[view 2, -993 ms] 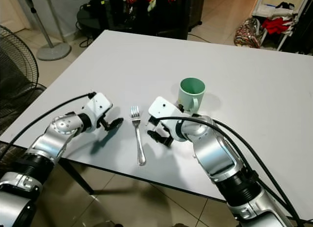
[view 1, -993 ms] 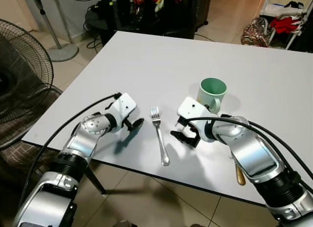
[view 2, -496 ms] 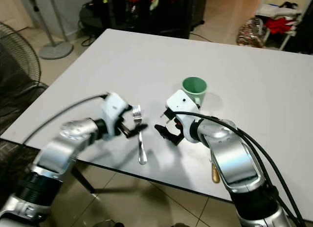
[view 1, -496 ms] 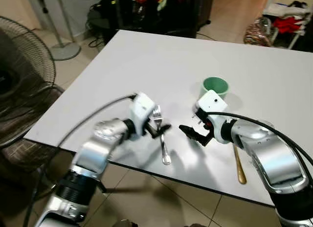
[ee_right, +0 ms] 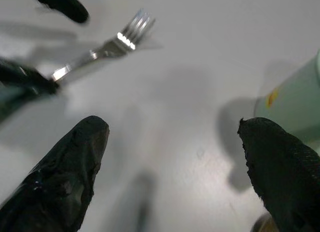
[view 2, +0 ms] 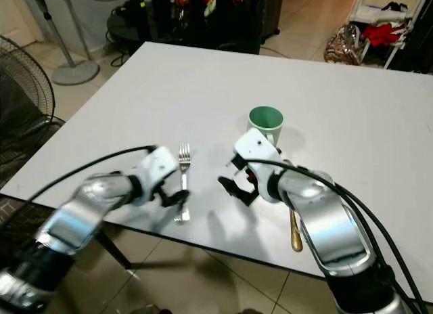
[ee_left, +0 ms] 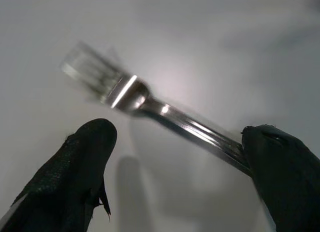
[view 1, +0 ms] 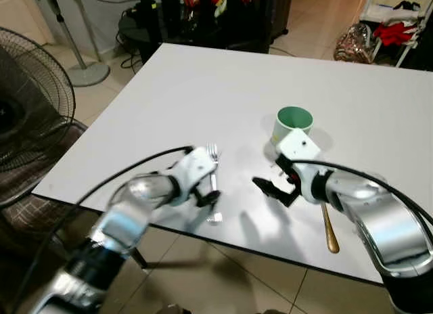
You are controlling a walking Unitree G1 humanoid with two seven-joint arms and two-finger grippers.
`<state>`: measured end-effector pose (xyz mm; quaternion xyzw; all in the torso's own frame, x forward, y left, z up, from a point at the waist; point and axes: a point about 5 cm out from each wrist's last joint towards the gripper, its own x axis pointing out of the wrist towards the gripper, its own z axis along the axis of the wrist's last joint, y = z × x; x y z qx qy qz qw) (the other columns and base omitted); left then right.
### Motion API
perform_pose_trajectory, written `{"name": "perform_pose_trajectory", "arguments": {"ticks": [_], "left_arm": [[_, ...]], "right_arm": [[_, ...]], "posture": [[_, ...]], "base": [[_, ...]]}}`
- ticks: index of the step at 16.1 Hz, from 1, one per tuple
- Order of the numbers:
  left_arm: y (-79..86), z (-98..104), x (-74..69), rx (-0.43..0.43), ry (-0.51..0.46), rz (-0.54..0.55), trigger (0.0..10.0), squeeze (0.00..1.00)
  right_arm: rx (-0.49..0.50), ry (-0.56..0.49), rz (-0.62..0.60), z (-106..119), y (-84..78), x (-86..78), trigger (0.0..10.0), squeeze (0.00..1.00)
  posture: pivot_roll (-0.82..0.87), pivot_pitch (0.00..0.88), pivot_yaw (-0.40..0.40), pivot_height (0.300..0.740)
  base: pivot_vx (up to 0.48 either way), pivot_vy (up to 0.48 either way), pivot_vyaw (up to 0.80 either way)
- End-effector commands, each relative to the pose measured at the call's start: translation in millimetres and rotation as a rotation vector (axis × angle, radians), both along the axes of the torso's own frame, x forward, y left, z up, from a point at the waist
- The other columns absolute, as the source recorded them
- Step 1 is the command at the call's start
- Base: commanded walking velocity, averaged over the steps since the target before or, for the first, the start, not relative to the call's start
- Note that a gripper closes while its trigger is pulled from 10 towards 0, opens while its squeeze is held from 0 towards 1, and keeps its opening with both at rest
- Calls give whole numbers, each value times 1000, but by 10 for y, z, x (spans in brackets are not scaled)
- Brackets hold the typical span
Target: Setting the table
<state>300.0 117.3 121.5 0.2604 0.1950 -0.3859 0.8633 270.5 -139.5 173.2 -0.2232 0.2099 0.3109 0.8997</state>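
While blurred, left gripper (view 1: 206, 192) sits at fork (view 1: 214, 185) on table (view 1: 203, 91) front edge; green mug (view 1: 292, 126) upright, contents not visible, spoon (view 1: 329, 227) by right arm. Left wrist: fingers (ee_left: 85, 167) apart, one touching fork handle. Right wrist: right gripper (ee_right: 172, 164) spread wide, holding nothing, mug beside.

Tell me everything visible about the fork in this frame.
The fork is shiny silver metal with four tines and a long slim handle. It lies on the white table near the front edge, tines pointing away from the robot, left of the green mug. The left gripper is over its handle with fingers spread; one finger touches the handle, the other stands clear of it. It looks blurred, but it is not lifted. The open right gripper is beside it, not touching.
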Motion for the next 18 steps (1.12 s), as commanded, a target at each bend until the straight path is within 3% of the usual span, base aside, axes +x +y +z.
{"name": "perform_pose_trajectory", "arguments": {"ticks": [1,4,7,14,18], "left_arm": [[37,47,-22,-23,6,-11,10000,31],[211,131,-32,-56,-3,-16,10000,0],[186,167,-37,-106,-5,-16,10000,0],[397,137,116,-49,-54,104,10000,0],[467,118,139,-24,-66,114,10000,0]], "right_arm": [[8,-14,7,47,9,-27,10000,0],[16,4,15,13,32,-45,10000,0],[25,8,22,15,52,-47,10000,0],[24,12,21,1,55,-41,10000,0],[16,6,23,-4,68,-26,10000,0]], "posture": [[-83,51,74,740],[-67,57,66,740],[-69,59,66,740],[-72,44,62,740],[-75,35,64,740]], "base": [[0,0,0],[0,0,0],[0,0,0],[0,0,0],[0,0,0]]}}
